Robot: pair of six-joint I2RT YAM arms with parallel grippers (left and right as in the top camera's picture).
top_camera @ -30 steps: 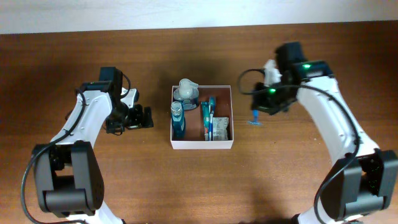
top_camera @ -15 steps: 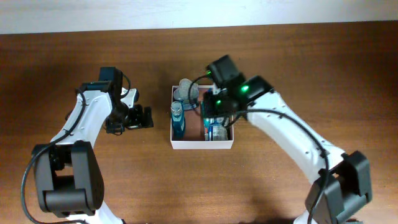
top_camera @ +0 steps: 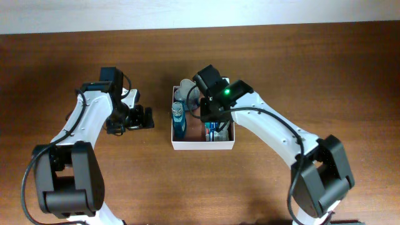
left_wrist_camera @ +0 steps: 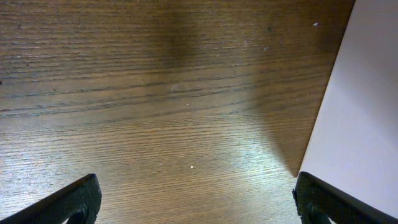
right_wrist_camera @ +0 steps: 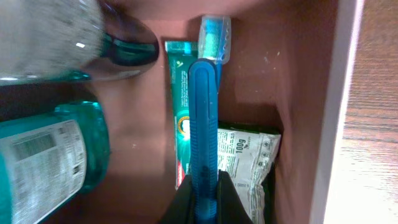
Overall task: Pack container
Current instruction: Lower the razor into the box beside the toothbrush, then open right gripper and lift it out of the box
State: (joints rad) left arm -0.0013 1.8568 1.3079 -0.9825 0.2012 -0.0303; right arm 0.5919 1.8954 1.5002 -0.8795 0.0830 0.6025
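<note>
The container is a shallow white-walled box with a reddish-brown inside, standing mid-table. My right gripper hangs over its right half, shut on the handle of a blue razor. The razor's handle points at the far wall, above a green toothpaste tube. In the overhead view the right gripper covers part of the contents. To the left of the box, just above the table, my left gripper is open, its fingers spread wide over bare wood. The container's white wall fills the right of the left wrist view.
Inside the box lie a teal bottle, a clear bottle with a grey cap and a white printed packet. The box wall stands just right of the packet. Brown wooden table surrounds the box.
My right arm has swung left from beside the container to above it, carrying the blue razor. The left arm has not moved.
</note>
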